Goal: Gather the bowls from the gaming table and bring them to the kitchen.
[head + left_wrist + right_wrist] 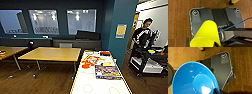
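Note:
The yellow bowl (206,33) hangs close to the left wrist camera, above my dark base plate and the brown floor, with my left gripper (215,44) shut on its rim. In the right wrist view the blue bowl (193,79) shows its inside, and my right gripper (216,90) is shut on its rim. The gaming table (82,86), white-topped with yellow trim and faint circles, stands straight ahead in the head view. The kitchen is out of view.
A colourful game box (107,72), orange pieces (88,62) and a red box (105,53) lie on the gaming table. Two wooden tables (51,53) stand to its left. A teal pillar (121,35) rises to the right, with a person (143,35) at a control rig beyond.

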Controlling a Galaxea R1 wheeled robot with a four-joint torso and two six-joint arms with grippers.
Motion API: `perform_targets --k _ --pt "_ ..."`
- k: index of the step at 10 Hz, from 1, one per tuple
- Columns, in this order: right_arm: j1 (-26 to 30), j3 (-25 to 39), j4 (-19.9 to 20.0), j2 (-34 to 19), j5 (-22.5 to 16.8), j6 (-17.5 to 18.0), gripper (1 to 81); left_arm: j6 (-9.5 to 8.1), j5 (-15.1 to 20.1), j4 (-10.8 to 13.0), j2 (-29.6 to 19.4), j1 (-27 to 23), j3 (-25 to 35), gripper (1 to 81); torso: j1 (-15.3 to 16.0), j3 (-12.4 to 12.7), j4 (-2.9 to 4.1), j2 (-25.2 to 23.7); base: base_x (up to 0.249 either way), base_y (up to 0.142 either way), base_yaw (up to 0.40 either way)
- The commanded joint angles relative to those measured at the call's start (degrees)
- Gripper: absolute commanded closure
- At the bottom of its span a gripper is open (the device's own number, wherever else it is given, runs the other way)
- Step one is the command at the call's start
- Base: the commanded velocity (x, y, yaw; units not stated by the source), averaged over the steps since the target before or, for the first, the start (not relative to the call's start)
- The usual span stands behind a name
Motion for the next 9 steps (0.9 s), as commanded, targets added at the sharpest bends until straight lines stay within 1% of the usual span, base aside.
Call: perform_targets --k 1,3,5,9 --pt "1.71 0.97 -1.54 -0.31 -2.16 0.05 81.1 0.51 2.86 0.02 -0.25 -2.38 0.74 81.1 0.07 0.00 0.00 0.00 0.000 0.000 0.000" --pt "1.80 0.97 -1.54 -0.04 -2.16 0.40 81.1 0.59 2.86 0.10 -0.17 -2.47 0.74 81.1 0.07 0.02 0.00 0.00 0.000 0.000 0.000" --pt "2.15 0.10 -1.54 -0.22 -2.16 0.58 81.1 0.59 2.86 0.28 -0.17 -2.38 0.65 81.1 0.07 0.02 0.00 0.00 -0.067 0.000 0.000" --pt "1.80 0.53 -1.54 -0.22 -2.16 0.58 81.1 0.68 2.86 0.45 0.18 -2.29 0.66 81.1 0.08 0.00 0.00 0.00 -0.116 0.000 0.000"
